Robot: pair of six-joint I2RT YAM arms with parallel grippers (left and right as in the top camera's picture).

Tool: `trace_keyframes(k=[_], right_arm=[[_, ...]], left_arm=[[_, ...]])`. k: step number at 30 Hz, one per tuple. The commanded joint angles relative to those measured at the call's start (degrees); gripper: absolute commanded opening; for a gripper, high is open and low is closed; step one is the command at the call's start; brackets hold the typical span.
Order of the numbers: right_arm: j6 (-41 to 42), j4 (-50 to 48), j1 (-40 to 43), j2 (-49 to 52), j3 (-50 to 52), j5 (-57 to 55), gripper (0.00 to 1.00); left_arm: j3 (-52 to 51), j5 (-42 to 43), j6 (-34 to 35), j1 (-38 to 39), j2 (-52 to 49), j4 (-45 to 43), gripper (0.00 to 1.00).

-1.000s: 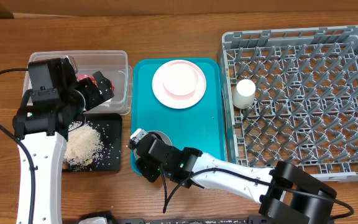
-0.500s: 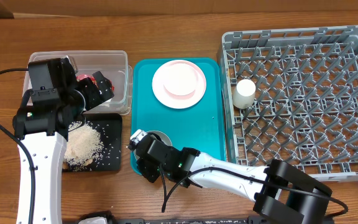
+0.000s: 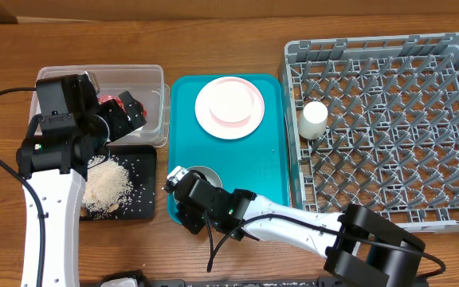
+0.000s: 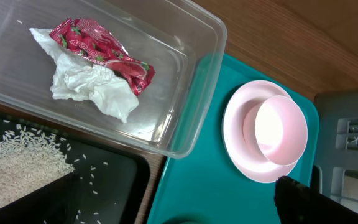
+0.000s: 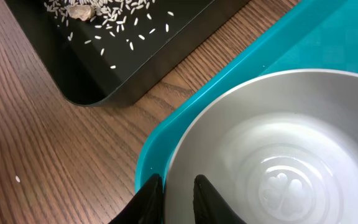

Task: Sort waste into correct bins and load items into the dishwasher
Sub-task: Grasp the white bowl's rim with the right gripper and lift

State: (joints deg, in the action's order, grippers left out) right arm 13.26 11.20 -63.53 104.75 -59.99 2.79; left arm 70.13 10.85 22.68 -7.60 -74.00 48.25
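Observation:
A silver-grey metal bowl (image 5: 278,149) sits at the near left corner of the teal tray (image 5: 166,130). My right gripper (image 5: 179,186) pinches its left rim, one finger outside and one inside. In the overhead view that gripper (image 3: 186,191) covers part of the bowl (image 3: 204,172). My left gripper (image 3: 126,112) hangs open and empty over the clear tub (image 4: 191,93), which holds the red wrapper (image 4: 101,53) and white napkin (image 4: 92,87). Rice (image 4: 17,165) lies in the black tray (image 4: 117,180). A pink bowl on a pink plate rests on the teal tray.
The grey dish rack (image 3: 389,119) fills the right side, with a small white cup (image 3: 313,119) standing at its left edge. The black tray (image 5: 135,56), with rice and a brown scrap (image 5: 79,10), lies just left of the teal tray, with a strip of bare wood between.
My right gripper's fingers have drawn together on the bowl's rim. The left arm has not moved.

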Motion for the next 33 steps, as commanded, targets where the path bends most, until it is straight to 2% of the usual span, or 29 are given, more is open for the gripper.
trace_keyframes(k=[1,6,8,13,30,32,33], right_arm=[[-0.1,-0.2,0.0,0.9,-0.3,-0.4,0.2],[-0.1,0.4,0.3,0.8,-0.5,-0.8,0.21],[-0.1,0.6,0.3,0.7,-0.5,-1.5,0.26],[-0.1,2.3,0.4,0.0,-1.3,-1.7,0.31],[0.6,3.7,2.8,0.0,-1.3,-7.7,0.31],[0.5,3.7,2.8,0.0,-1.3,-7.6,0.35],[0.5,3.7,2.8,-0.1,-1.3,-7.3,0.41]], left_arm=[[0.4,-0.8,-0.6,0.1,0.5,-0.1,1.0],[0.4,-0.8,-0.6,0.1,0.5,-0.1,1.0],[0.4,-0.8,-0.6,0.1,0.5,0.0,1.0],[0.4,-0.8,-0.6,0.1,0.5,-0.1,1.0],[0.4,-0.8,-0.6,0.1,0.5,-0.1,1.0],[0.4,-0.8,-0.6,0.1,0.5,-0.1,1.0],[0.4,-0.8,-0.6,0.1,0.5,-0.1,1.0]])
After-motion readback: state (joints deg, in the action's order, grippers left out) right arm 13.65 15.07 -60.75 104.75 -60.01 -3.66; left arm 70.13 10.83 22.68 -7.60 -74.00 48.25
